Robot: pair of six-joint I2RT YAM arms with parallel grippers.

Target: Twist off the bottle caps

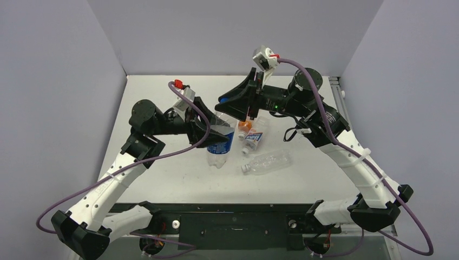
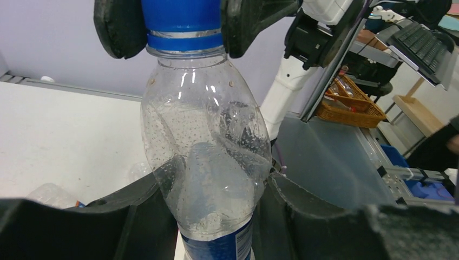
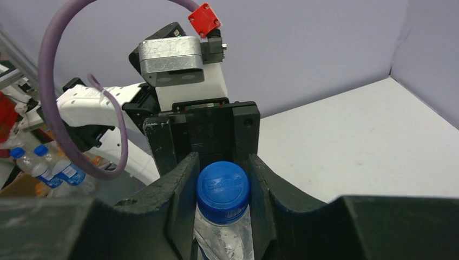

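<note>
White table point(image 1: 162, 179), right tool point(image 3: 222, 173) gripping blue cap point(image 3: 222, 189)

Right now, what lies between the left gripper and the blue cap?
Only the clear shoulder and neck of the Pepsi bottle, seen in the left wrist view. The left gripper clamps the body below; the right gripper pinches the blue cap.

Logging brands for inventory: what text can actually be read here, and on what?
No text reads clearly.
blue cap: raised lettering on top, too blurred to read.
blue-labelled bottle: label shows no legible words.
short bottle: blue-white label print too small to read.
</note>
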